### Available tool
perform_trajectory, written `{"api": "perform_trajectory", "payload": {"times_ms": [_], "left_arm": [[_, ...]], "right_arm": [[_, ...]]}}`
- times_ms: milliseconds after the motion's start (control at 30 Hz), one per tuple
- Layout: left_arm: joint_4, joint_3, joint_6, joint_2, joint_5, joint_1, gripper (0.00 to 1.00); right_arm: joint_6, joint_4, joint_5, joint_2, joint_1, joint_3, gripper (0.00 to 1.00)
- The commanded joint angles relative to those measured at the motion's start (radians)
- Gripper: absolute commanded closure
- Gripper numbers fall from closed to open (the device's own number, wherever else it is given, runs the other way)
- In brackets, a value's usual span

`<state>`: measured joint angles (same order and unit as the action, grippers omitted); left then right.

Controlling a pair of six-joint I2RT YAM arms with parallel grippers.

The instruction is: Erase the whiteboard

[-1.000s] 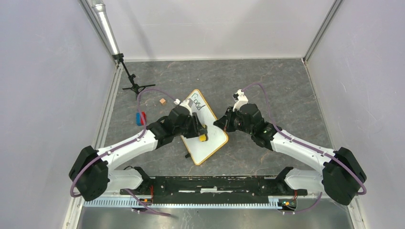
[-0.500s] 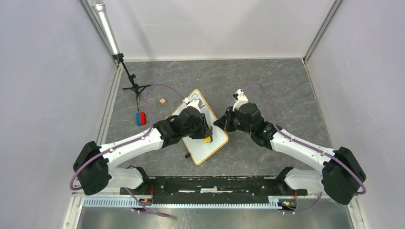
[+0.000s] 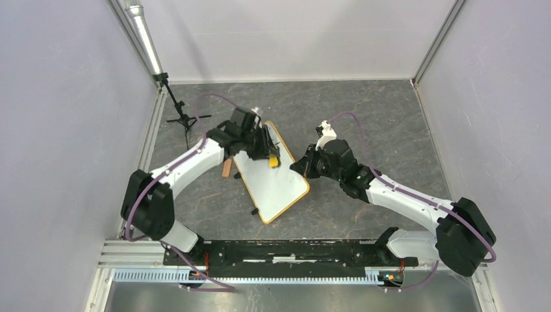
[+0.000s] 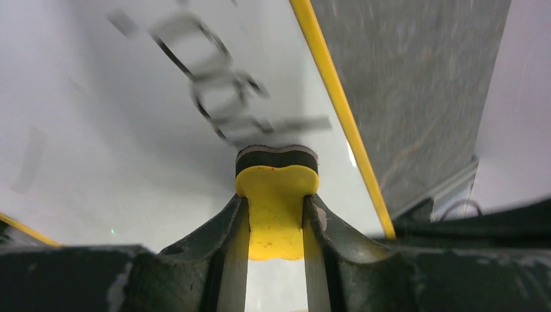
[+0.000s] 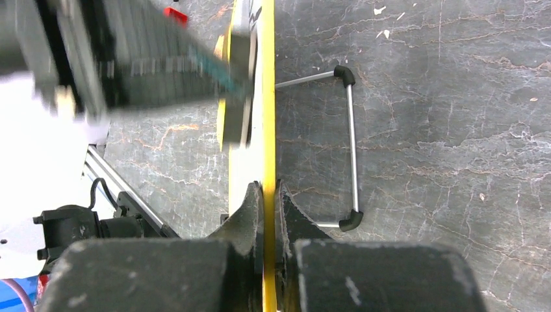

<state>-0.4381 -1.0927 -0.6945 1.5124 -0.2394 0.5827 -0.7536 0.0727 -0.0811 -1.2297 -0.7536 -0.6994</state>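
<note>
The whiteboard [image 3: 276, 185] is lying mid-tabletop [image 3: 364, 117]. The left gripper [image 3: 271, 156] is pinching a yellow eraser [image 4: 276, 195] in its jaws at the board's 12 o'clock end, against blurred writing [image 4: 221, 84]. The right gripper [image 5: 268, 195] is clamping its jaws on the board's 3 o'clock edge.

My left arm [image 3: 195, 159] swings off the near middle of the whiteboard [image 3: 278, 188] and now stretches out over its far end. The yellow eraser [image 3: 273, 160] clamped in my left gripper [image 3: 269, 153] rides along, from the board's near middle up to the far part. The black writing [image 4: 221, 84], bare from above a second ago, sits under my wrist, and my forearm now covers the red and blue thing by the left wall.
</note>
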Motion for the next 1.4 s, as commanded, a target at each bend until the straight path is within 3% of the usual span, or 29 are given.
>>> {"api": "perform_trajectory", "payload": {"times_ms": [0,267,633,900,1133,1367], "left_arm": [[0.127,-0.062,0.095,0.17,0.126,-0.115,0.8],[0.168,-0.095,0.07,0.186,0.065,-0.165,0.8],[0.243,0.069,-0.034,0.025,0.084,0.062,0.79],[0.199,-0.099,0.006,0.168,0.071,-0.099,0.8],[0.143,-0.226,0.039,0.281,0.053,-0.16,0.81],[0.208,-0.034,0.026,0.169,0.038,-0.15,0.81]], "right_arm": [[0.02,0.001,-0.102,-0.015,-0.058,-0.053,1.0],[0.016,0.007,-0.103,-0.022,-0.058,-0.048,1.0],[0.014,0.013,-0.101,-0.017,-0.06,-0.045,1.0],[0.026,-0.005,-0.09,-0.009,-0.061,-0.046,1.0],[0.032,-0.007,-0.084,-0.014,-0.062,-0.046,1.0],[0.029,-0.003,-0.089,-0.01,-0.061,-0.045,1.0]]}}
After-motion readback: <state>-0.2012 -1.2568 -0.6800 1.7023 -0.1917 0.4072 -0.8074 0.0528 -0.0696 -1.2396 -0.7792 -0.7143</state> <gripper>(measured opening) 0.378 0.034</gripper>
